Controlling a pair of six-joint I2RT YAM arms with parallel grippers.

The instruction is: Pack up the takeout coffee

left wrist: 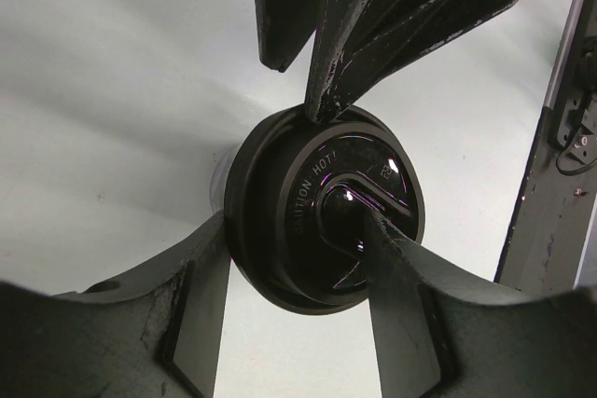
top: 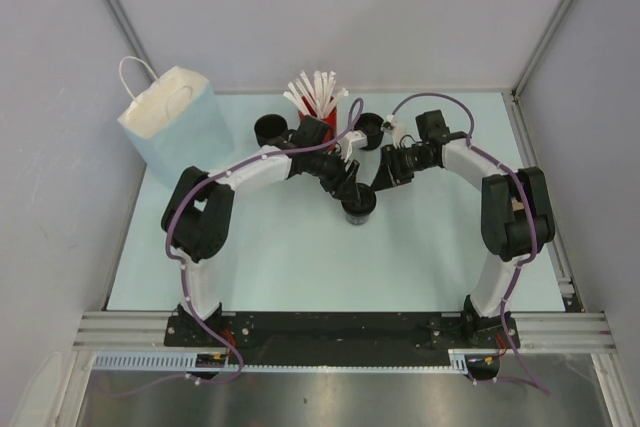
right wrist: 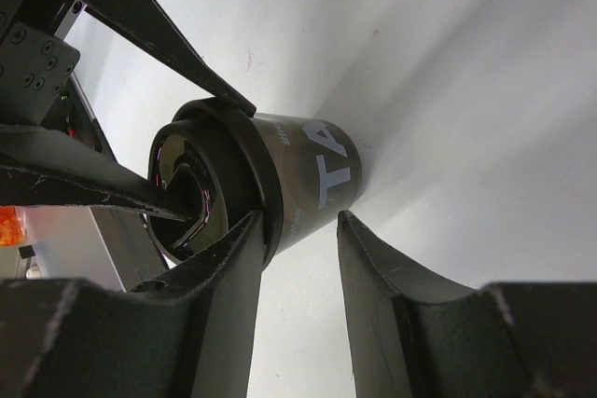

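The takeout coffee [top: 359, 210] stands upright mid-table, a see-through cup with white lettering [right wrist: 312, 174] and a black lid marked "CAUTION HOT" [left wrist: 308, 184]. My left gripper [top: 350, 190] comes down on it from above. One finger [left wrist: 201, 267] presses the lid's outer side and the other lies in the lid's glossy middle, so the left gripper [left wrist: 297, 221] is shut on the lid. My right gripper [top: 372, 190] reaches in from the right with its jaws apart. One fingertip [right wrist: 247, 230] touches the lid's rim and the other stands just clear of the cup wall, leaving the right gripper [right wrist: 298, 218] open.
At the back stands a red cup of white sticks [top: 318, 112], with an open black cup [top: 270, 130] to its left and another [top: 370, 130] to its right. A pale blue paper bag [top: 170, 117] with white handles stands at the back left. Grey walls enclose the table.
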